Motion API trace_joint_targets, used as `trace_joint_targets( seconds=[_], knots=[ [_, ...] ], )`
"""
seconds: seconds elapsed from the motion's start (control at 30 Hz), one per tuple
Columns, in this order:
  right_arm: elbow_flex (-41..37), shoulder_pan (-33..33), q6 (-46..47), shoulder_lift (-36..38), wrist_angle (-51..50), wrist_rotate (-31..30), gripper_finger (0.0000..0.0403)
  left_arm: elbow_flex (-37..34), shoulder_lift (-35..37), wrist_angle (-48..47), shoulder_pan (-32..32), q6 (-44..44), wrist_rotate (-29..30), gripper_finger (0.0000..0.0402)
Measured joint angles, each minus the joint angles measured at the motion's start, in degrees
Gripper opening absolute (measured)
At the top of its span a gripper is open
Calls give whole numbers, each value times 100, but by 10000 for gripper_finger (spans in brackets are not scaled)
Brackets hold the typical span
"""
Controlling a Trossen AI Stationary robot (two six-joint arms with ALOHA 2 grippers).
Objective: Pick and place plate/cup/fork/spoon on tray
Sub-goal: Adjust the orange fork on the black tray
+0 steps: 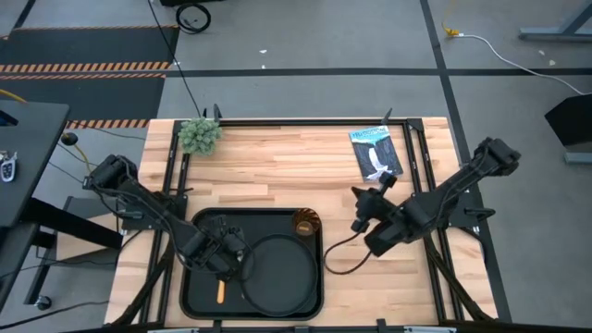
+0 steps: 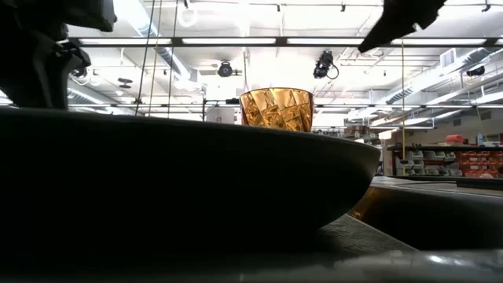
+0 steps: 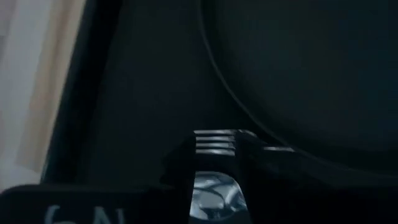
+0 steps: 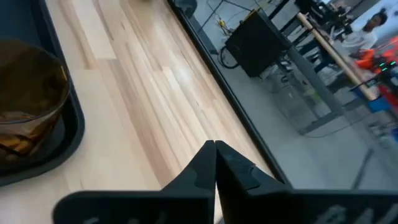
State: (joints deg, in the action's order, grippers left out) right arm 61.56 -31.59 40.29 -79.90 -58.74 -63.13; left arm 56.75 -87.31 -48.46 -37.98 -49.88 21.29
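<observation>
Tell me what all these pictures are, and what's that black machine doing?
It's a robot with two dark arms at a wooden table, and each arm ends in a two-finger pincher. One picture looks straight down from above. One looks across from table height. The other two come from small cameras on the arms' wrists.

On the table is a big black tray. On the tray are a round black plate and an orange cup. Something with an orange handle lies there too, but I can't tell what it is.

The left gripper is low over the tray and isn't holding the fork yet. You can see its silver prongs poking out.

The right gripper is shut, holds nothing and waits beside the tray. A small green plant and a dark packet sit at the far edge.
</observation>
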Motion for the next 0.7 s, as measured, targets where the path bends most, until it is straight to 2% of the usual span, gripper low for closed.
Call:
trace_joint_targets(
  seconds=[0.1, 0.2, 0.33, 0.47, 0.7],
  knots=[
    [-442, -51, 4, 462, 335, 3, 5, -2, 0, 13, -66, -64, -189, 121],
    [-805, -107, 4, 858, 513, 2, 14, -2, 0, 128, -135, -215, -628, 121],
    [-1074, -134, 2, 1248, 646, 2, 24, 0, -95, 743, -277, -347, -1074, 121],
    [-1098, -179, -47, 1546, 591, 10, 23, 2, -360, 937, -504, -355, -1173, 121],
    [-1099, -698, -505, 2137, 658, 21, 5, -4, -716, 1022, -751, -777, -1323, 121]
  ],
)
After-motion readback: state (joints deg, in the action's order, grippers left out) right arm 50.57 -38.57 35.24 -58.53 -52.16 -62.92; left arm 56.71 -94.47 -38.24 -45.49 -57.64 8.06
